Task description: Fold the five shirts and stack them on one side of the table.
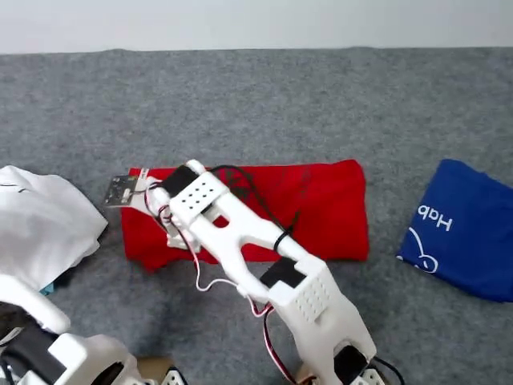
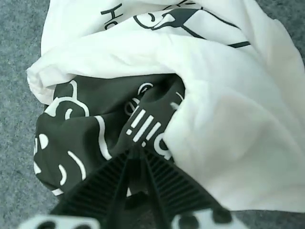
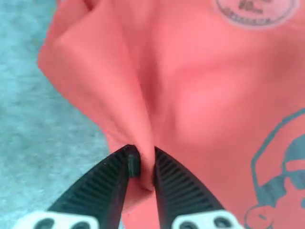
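A red shirt (image 1: 321, 200) lies as a long folded band across the middle of the grey table. At its left end my right gripper (image 1: 152, 202) is shut on a raised fold of the red shirt (image 3: 200, 95), the cloth pinched between the two black fingers (image 3: 109, 186) of the right gripper (image 3: 142, 164). A crumpled white shirt (image 1: 40, 220) lies at the left edge. My left gripper (image 2: 138, 155) is above that pile, fingers together, over a black shirt (image 2: 95, 129) with white print tucked under the white shirt (image 2: 228, 119).
A folded blue shirt (image 1: 465, 228) lies at the right edge. The right arm (image 1: 264, 265) runs diagonally over the front of the red shirt. The left arm's base (image 1: 56, 345) stands at the front left. Bare grey carpet (image 1: 256, 104) stretches behind the shirts.
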### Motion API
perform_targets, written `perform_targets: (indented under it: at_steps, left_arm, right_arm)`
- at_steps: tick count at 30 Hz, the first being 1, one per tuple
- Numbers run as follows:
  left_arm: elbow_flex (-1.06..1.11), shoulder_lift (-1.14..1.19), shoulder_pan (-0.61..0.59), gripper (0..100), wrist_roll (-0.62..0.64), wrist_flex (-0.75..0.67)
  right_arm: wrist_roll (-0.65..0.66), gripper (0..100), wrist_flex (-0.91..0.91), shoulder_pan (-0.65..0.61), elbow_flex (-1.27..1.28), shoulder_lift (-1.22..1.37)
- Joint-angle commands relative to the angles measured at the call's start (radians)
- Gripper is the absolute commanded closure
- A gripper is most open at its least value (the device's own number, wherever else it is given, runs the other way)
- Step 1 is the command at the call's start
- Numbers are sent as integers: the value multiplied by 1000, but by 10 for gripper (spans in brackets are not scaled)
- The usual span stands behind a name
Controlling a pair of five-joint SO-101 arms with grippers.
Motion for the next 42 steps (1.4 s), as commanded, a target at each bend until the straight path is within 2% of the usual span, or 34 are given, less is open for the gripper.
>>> perform_targets:
  at_steps: [1, 7, 14, 19, 23, 29, 33, 35, 42]
  left_arm:
    - [-33, -5, 6, 992, -5, 5]
    - [-33, -5, 6, 992, -5, 9]
    - [-33, -5, 8, 992, -5, 9]
    - [-31, -5, 8, 992, -5, 9]
    - [-31, -5, 8, 992, -5, 9]
    - [-30, -5, 8, 992, -5, 9]
    - [-19, -5, 8, 992, -6, 8]
    - [-5, -5, 8, 992, -6, 8]
    - [12, -5, 6, 992, -6, 8]
  right_arm:
    - [-15, 981, -30, 62, -55, -1]
    - [-133, 853, -53, 163, -101, 7]
    - [-155, 835, -4, 237, -288, 47]
    - [-157, 837, 79, 202, -408, 53]
    - [-157, 839, 77, 137, -425, 53]
    - [-153, 930, 62, 18, -425, 93]
    - [-152, 931, 41, -15, -428, 151]
    - [-146, 931, 7, 10, -428, 186]
    - [-66, 934, -124, 209, -430, 240]
